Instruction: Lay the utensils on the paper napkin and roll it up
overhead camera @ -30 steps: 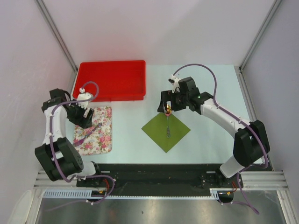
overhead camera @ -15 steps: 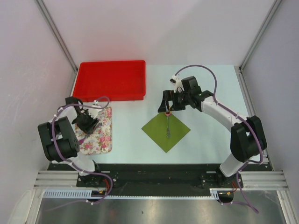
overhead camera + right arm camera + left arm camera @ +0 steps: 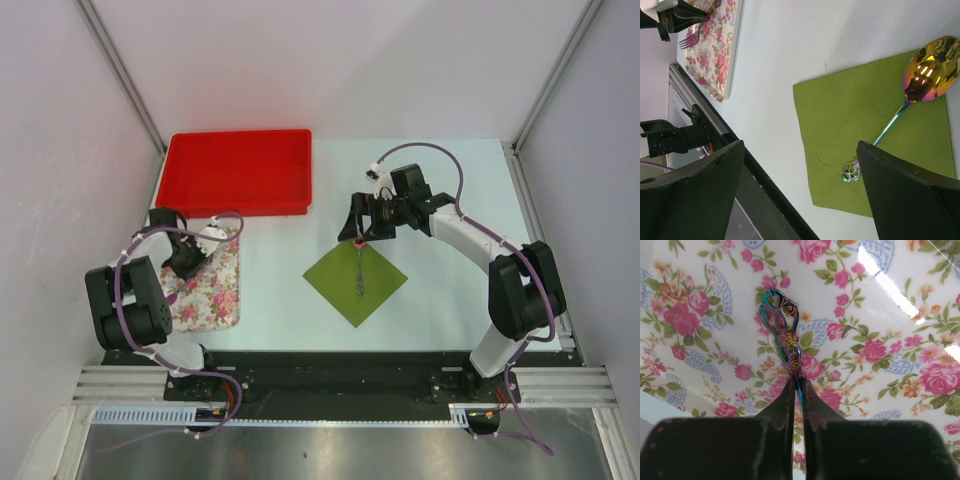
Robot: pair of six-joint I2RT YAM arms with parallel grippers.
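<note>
A pink-purple fork (image 3: 689,41) lies on the floral cloth (image 3: 880,340), and my left gripper (image 3: 797,382) is shut on its thin stem. The fork's ornate iridescent handle end (image 3: 781,322) sticks out past the fingertips. In the top view the left gripper (image 3: 190,258) is low over the cloth (image 3: 205,285). The olive-green paper napkin (image 3: 355,282) lies flat like a diamond at mid-table. On it rests a spoon (image 3: 932,65) with a shiny golden-orange bowl at the napkin's (image 3: 860,125) far corner. My right gripper (image 3: 358,232) hovers over that corner, open (image 3: 800,145), holding nothing.
A red tray (image 3: 240,172) stands at the back left, just beyond the floral cloth. Grey walls close in the table on the left, back and right. The black base rail (image 3: 330,375) runs along the near edge.
My left gripper has dropped onto the floral cloth and closed on the fork's stem. The right gripper has stayed open above the spoon's bowl, barely shifting.
</note>
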